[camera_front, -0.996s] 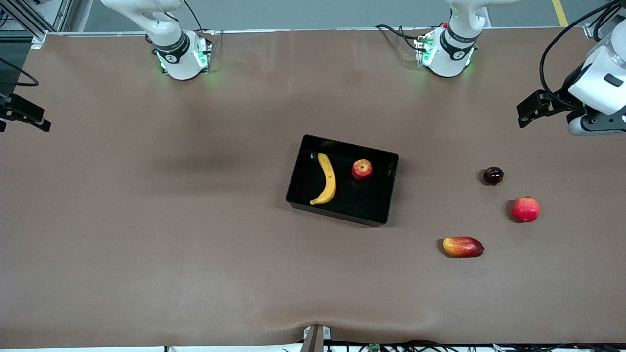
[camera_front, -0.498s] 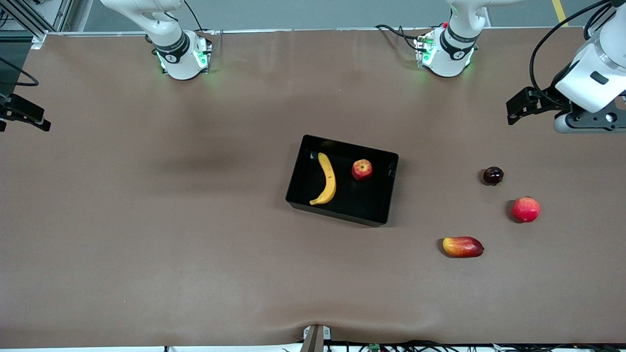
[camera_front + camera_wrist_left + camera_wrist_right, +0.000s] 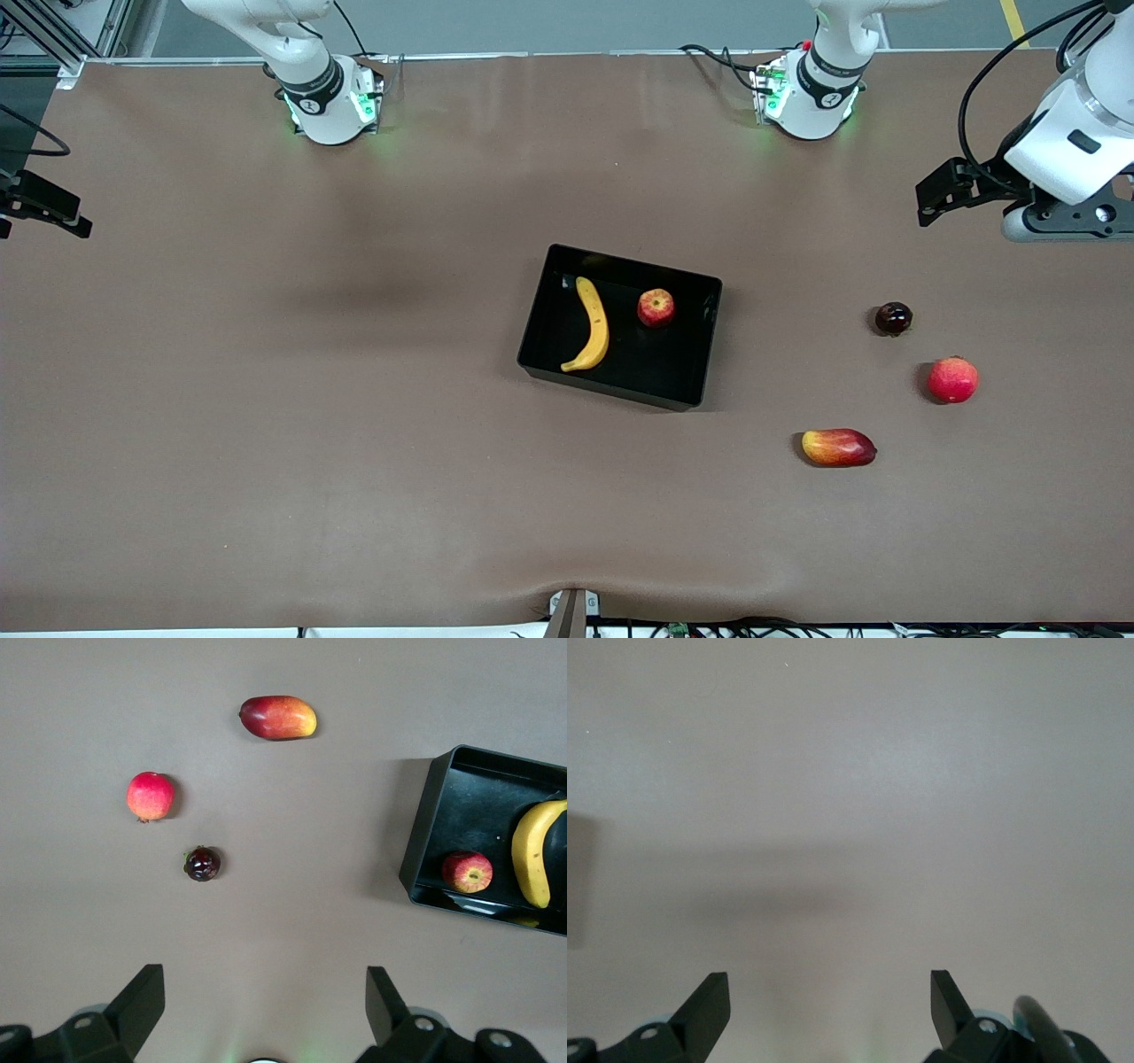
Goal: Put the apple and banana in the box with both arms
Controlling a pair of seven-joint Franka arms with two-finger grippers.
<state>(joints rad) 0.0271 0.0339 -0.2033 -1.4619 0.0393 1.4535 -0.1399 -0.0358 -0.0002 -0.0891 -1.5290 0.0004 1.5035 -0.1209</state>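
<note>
Jaws of both grippers stand spread and hold nothing, as each wrist view shows. Right gripper (image 3: pixel 830 997) is up over bare tablecloth at the right arm's end; in the front view only a dark part at the frame edge may belong to it. At table centre sits the box (image 3: pixel 535 317), with the banana (image 3: pixel 592 325) lying along its floor at the right arm's side and the apple (image 3: pixel 656 307) beside it, apart from it, toward the left arm's side. Toward the left arm's end lie a mango-like fruit (image 3: pixel 838 447), a dark plum-like fruit (image 3: pixel 893 318) and a larger pinkish-red fruit (image 3: pixel 952 379), all well apart from the box. Left gripper (image 3: pixel 263 1001) hangs high over the table's left-arm end. Judgement: both placements look done, arms retracted; nothing further seems needed beyond parking the arms, leaving the three loose fruits untouched.
</note>
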